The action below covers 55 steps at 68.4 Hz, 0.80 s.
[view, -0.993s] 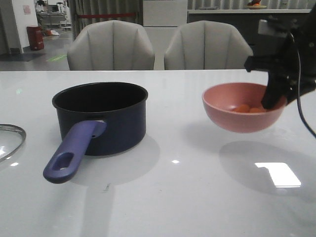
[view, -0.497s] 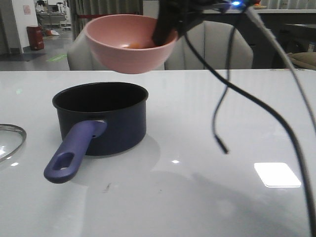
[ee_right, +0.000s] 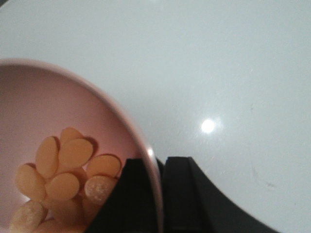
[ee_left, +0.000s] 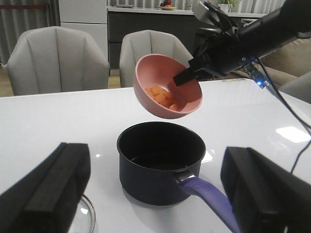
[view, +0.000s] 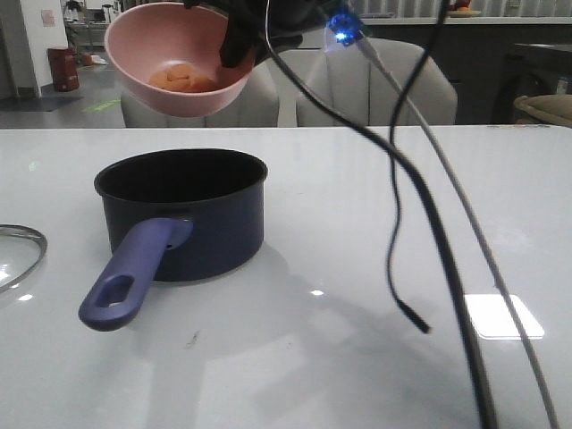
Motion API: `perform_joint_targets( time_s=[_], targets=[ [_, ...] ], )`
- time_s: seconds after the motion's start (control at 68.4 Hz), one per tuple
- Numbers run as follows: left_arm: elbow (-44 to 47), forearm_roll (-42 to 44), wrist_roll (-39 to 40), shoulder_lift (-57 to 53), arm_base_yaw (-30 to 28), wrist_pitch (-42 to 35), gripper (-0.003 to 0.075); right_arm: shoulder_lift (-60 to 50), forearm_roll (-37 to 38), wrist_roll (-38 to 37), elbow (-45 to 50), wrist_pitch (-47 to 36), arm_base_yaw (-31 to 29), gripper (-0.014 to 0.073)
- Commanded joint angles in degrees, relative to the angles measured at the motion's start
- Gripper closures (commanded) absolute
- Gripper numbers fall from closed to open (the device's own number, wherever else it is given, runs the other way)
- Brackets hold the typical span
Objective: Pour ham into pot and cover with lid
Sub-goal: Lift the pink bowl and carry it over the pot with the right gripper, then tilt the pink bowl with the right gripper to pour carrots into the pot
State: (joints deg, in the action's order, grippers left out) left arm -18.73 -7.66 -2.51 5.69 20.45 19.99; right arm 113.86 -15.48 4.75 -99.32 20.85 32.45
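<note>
Right end effector raised high, fingers clamped; left end effector spread wide.

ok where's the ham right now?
Still in the pink bowl, which the right gripper holds tilted in the air above the pot, left of centre in the front view; ham not poured.

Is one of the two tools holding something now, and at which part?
The right tool grips the tilted round pink bowl by its rim, one finger inside, one outside. The left tool is open and holds nothing.

black right arm, blue indicator light, hanging black and grey cables, blocky black left hand
</note>
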Motion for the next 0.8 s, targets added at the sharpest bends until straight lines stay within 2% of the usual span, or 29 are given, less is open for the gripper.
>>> perform_joint_targets(
  time_s=[0.0, 0.117, 0.131, 0.205, 0.219, 0.38, 0.482, 0.584, 0.789],
  targets=[
    [-1.46, -0.70, 0.18, 0.57, 0.48, -4.62, 0.0139, -5.86, -0.43, 3.01, 5.79, -18.99, 0.96, 0.0454],
    [-1.46, -0.70, 0.18, 0.57, 0.48, -4.62, 0.0139, -6.93, 1.13, 6.65, 14.83, -35.73, 3.06, 0.0454],
    [-1.46, -0.70, 0.18, 0.57, 0.48, -4.62, 0.0139, -6.93, 1.56, 7.41, 16.77, -39.99, 3.50, 0.0454],
    [-1.46, -0.70, 0.18, 0.57, 0.48, -4.62, 0.0139, -6.76, 2.90, 8.59, 20.19, -48.14, 4.22, 0.0454],
    [-1.46, -0.70, 0.18, 0.57, 0.48, -4.62, 0.0139, -6.46, 3.67, 9.31, 22.00, -53.08, 4.56, 0.0454],
    [-1.46, -0.70, 0.18, 0.57, 0.48, -4.62, 0.0139, -4.43, 8.61, 11.90, 27.11, -70.82, 5.04, 0.0454],
    [-1.46, -0.70, 0.18, 0.57, 0.48, -4.62, 0.0139, -3.01, 11.85, 16.69, 28.38, -77.88, 5.03, 0.0454],
    [-1.46, -0.70, 0.18, 0.57, 0.48, -4.62, 0.0139, -1.55, 14.24, 23.72, 28.43, -80.84, 5.22, 0.0454],
    [-1.46, -0.70, 0.18, 0.57, 0.48, -4.62, 0.0139, 1.66, 14.09, 39.68, 28.43, -90.98, 6.18, 0.0454]
  ],
)
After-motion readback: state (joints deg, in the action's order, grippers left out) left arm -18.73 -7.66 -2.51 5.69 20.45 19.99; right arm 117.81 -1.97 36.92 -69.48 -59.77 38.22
